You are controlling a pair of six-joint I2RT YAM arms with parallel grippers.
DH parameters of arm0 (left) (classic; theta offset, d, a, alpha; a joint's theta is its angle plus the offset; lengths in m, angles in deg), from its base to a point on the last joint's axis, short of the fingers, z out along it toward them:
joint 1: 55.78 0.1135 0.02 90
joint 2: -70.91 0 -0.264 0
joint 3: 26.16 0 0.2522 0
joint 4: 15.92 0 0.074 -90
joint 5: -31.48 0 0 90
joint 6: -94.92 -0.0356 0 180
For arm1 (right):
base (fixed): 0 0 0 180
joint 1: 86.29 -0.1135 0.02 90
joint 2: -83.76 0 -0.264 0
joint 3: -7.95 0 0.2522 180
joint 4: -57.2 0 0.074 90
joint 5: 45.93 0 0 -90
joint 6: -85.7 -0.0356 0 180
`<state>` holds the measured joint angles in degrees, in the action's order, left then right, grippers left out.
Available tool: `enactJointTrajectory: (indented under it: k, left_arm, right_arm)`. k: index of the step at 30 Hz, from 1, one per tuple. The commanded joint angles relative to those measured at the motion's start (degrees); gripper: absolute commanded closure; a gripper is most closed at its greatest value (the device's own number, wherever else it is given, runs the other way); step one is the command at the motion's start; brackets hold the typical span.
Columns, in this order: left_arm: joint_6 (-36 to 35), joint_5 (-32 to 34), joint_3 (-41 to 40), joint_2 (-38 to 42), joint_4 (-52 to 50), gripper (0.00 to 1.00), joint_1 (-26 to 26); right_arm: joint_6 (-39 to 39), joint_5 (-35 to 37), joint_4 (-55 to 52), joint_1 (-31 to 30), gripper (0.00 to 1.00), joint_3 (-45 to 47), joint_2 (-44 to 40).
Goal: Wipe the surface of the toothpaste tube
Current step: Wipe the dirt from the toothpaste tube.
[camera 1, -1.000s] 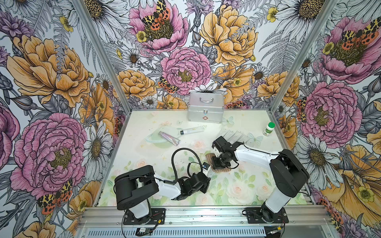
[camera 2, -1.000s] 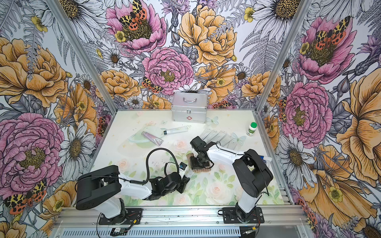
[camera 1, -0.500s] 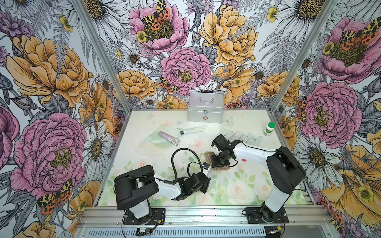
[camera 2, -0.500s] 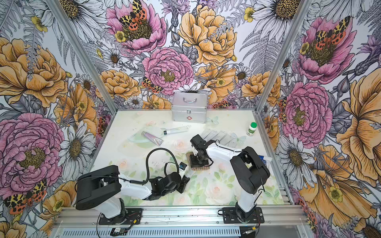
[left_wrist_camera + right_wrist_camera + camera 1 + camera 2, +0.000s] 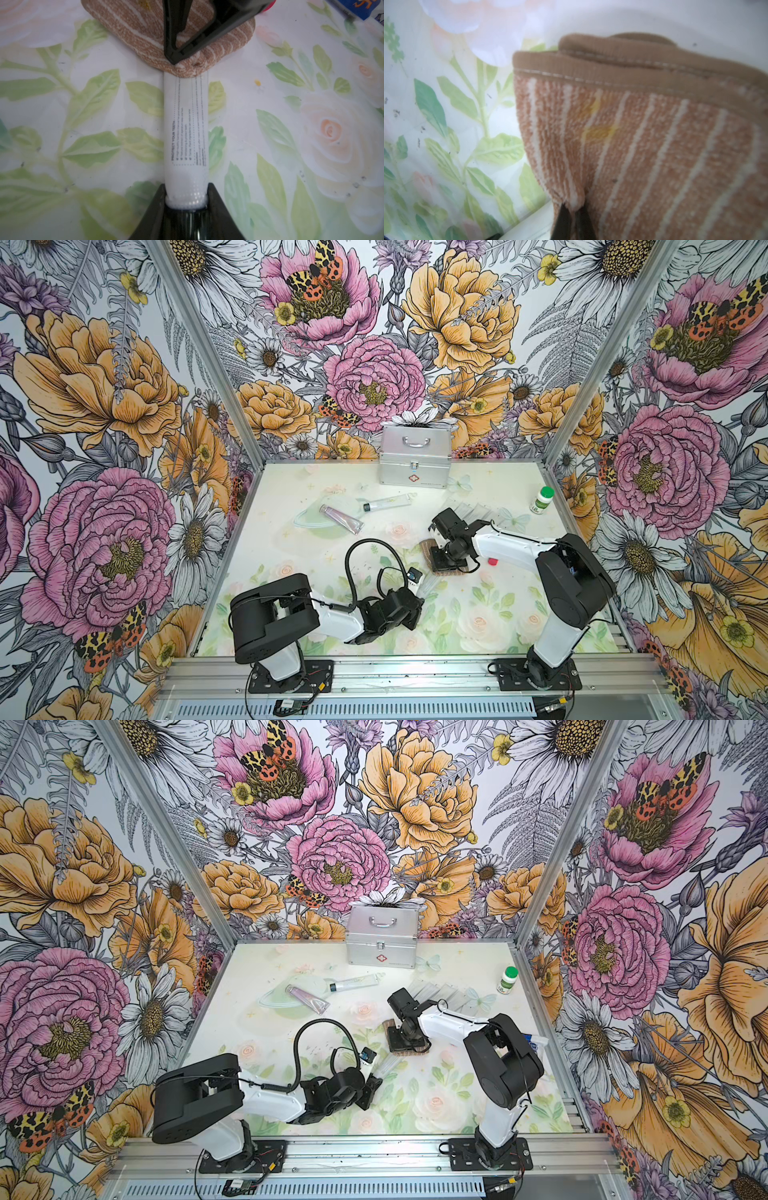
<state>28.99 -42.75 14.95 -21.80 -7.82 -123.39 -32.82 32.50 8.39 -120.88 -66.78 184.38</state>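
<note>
Wiping cloth (image 5: 126, 31) atop toothpaste tube (image 5: 187, 124)

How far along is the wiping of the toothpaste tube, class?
Done: left gripper clamps the toothpaste tube, right gripper pinches the striped cloth. In hand: the cloth lies over the tube's far end. To do: the printed stretch toward the left gripper is uncovered.
</note>
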Motion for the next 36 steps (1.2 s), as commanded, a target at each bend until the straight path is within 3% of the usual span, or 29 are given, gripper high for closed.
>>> enactJointTrajectory:
  k: [1, 8, 17, 21, 27, 36]
  left_arm:
    - [0.75, 0.76, -1.96, -1.64, -7.96, 0.74, 0.47]
    - [0.72, 0.84, -2.22, -1.17, -8.00, 0.74, 0.54]
    - [0.45, 0.25, -2.39, 0.15, -8.46, 0.74, 0.99]
    - [0.29, -0.11, -2.39, 0.63, -8.68, 0.74, 1.26]
    - [0.09, -0.76, -2.12, 0.88, -8.97, 0.74, 1.70]
    - [-0.04, -0.74, -2.13, 0.81, -8.96, 0.74, 1.95]
  right_arm:
    - [-1.95, -3.84, -3.08, -4.54, 1.00, 1.72, -0.20]
    - [-3.06, -3.85, -1.94, -5.75, 1.00, 5.19, -1.34]
    - [0.22, 2.12, -1.95, 4.25, 1.00, 9.68, -2.94]
    - [0.89, 2.30, -1.87, 5.71, 1.00, 8.19, -1.47]
    - [-0.15, -0.88, -1.78, 2.85, 1.00, 6.76, -2.14]
    - [-6.38, -3.61, 1.18, -4.96, 1.00, 13.57, -8.92]
